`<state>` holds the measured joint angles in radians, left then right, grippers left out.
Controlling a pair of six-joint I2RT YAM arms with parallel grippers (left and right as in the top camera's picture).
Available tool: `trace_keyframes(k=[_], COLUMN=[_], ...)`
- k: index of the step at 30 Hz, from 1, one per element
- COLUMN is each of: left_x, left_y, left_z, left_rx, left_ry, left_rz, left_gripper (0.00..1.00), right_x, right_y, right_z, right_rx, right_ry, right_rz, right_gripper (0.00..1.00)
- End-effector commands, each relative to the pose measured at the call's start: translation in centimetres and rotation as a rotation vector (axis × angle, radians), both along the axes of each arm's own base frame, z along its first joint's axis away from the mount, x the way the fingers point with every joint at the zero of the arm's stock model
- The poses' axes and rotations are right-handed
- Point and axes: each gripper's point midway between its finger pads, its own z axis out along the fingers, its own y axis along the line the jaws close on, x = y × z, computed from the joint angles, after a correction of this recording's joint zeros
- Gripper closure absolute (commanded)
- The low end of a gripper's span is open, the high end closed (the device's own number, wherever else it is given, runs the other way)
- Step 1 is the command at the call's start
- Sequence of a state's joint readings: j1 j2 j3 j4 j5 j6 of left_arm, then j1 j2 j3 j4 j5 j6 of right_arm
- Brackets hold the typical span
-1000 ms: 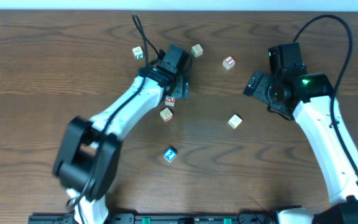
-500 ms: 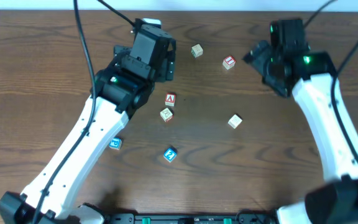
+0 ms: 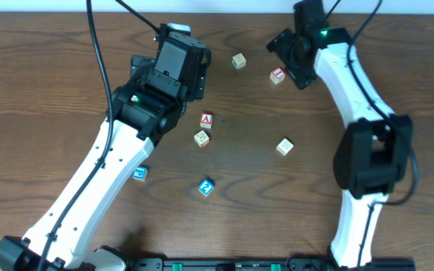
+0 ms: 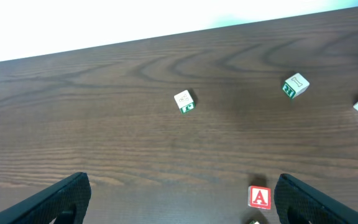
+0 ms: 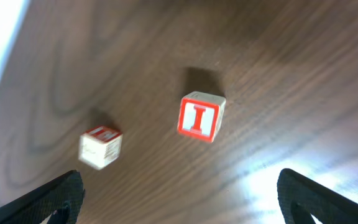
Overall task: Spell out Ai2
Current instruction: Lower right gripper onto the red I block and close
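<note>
The left jaws are hanging released over the tabletop (image 3: 36,90), fingers (image 4: 55,199) spread wide. The red A block (image 4: 260,197) is lying ahead of them, untouched, near the tabletop's middle. The right jaws are hovering spread open toward the far edge, above the red I block (image 5: 201,117) and not touching it. The blue 2 block (image 3: 206,187) is sitting closer to the near edge, well apart from both. A tan block (image 3: 201,138) is resting just beside the A block.
</note>
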<state>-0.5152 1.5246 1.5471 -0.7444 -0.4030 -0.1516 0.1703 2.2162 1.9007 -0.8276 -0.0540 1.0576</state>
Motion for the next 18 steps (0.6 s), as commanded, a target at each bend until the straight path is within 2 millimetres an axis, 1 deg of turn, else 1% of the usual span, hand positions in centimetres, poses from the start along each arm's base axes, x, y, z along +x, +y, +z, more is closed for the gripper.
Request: trace_keyframes(k=[1,4,10,13,15,17,18], left_x=[0.0,0.0,0.0,0.0,0.0,0.0,0.0], left_y=[0.5,0.5,0.5,0.5,0.5,0.5,0.5], left_z=[0.8,0.8,0.8,0.8,0.8,0.8,0.8], left_rx=[0.023,0.023,0.023,0.023,0.023,0.023,0.023], left_ry=[-0.020,-0.019,-0.019,-0.019,-0.019,-0.020,-0.020], left_rz=[0.006,0.006,0.006,0.006,0.006,0.006,0.006], left_gripper=[0.05,0.05,0.04,0.05,0.04,0.05,0.05], right_x=[0.6,0.4,0.3,0.3,0.6,1.0,1.2], right_y=[0.0,-0.2,-0.2,-0.2,0.0,0.2,0.2], right_z=[-1.0,-2.3,-4.0,-5.3,-6.1,-6.1,-6.1], right_rx=[0.026,0.015,0.002,-0.004,-0.004,-0.001,0.000], right_ry=[0.013,0.038,0.065,0.083,0.080,0.063,0.055], right_rz=[-0.035,-0.039,-0.040,-0.040,-0.037,-0.036,-0.035], right_gripper=[0.01,0.01,0.01,0.01,0.01,0.02,0.04])
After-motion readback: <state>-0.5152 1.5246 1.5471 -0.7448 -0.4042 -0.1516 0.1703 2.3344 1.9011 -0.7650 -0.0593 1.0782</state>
